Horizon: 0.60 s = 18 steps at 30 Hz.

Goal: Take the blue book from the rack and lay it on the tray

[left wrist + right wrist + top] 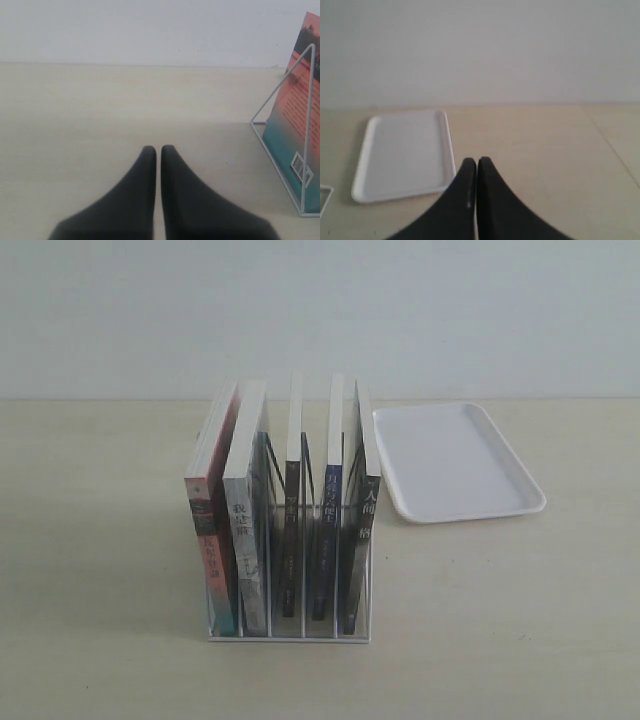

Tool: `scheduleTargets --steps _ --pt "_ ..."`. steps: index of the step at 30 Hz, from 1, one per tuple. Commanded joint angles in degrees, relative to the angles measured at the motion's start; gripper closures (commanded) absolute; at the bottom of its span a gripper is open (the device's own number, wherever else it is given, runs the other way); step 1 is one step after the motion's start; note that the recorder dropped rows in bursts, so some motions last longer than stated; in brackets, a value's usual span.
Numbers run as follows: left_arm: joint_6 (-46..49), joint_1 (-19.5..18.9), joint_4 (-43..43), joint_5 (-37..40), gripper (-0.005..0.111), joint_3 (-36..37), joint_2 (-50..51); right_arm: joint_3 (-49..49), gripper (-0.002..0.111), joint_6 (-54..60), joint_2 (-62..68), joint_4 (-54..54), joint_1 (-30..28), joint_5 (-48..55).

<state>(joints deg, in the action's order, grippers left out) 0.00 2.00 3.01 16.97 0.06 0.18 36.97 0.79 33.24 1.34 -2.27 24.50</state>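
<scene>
The white wire rack (290,636) stands mid-table in the exterior view with several upright books in its slots. The blue book (331,502) is second from the right, its blue spine facing the camera. The empty white tray (455,462) lies flat to the right of the rack and behind it. Neither gripper shows in the exterior view. My left gripper (158,150) is shut and empty above bare table, with the rack's wire end (310,130) off to one side. My right gripper (477,161) is shut and empty high above the table.
A red-and-teal book (212,530) fills the rack's leftmost slot; its cover (295,125) shows in the left wrist view. A white-spined book (246,540) and two dark-spined books (290,540) (357,540) share the rack with the blue one. A pale wall runs behind the beige table (100,540).
</scene>
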Motion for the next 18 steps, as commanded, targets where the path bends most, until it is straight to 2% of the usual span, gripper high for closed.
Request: scheduleTargets --steps 1,8,9,10,12,14,18 --pt "0.00 -0.11 0.23 -0.25 0.103 -0.06 -0.18 3.27 0.108 0.55 13.36 -0.58 0.16 -2.35" --pt "0.00 -0.11 0.23 -0.25 0.103 -0.06 -0.18 3.27 0.108 -2.06 22.98 0.48 0.16 -11.47" --pt "0.00 -0.11 0.23 -0.25 0.103 -0.06 -0.18 3.27 0.108 -4.11 23.98 2.68 0.16 -12.75" --pt "0.00 -0.11 0.23 -0.25 0.103 -0.06 -0.18 3.40 0.108 -5.86 25.36 10.10 0.16 -14.43" --pt "0.00 -0.11 0.23 -0.25 0.103 -0.06 -0.18 4.66 0.108 -4.96 25.94 17.41 0.59 -12.18" --pt "0.00 -0.11 0.23 -0.25 0.103 -0.06 -0.18 7.17 0.108 -0.79 25.94 22.20 2.45 -7.11" --pt "0.00 -0.11 0.23 -0.25 0.103 -0.06 -0.18 15.98 0.108 23.18 26.20 37.62 12.31 5.12"
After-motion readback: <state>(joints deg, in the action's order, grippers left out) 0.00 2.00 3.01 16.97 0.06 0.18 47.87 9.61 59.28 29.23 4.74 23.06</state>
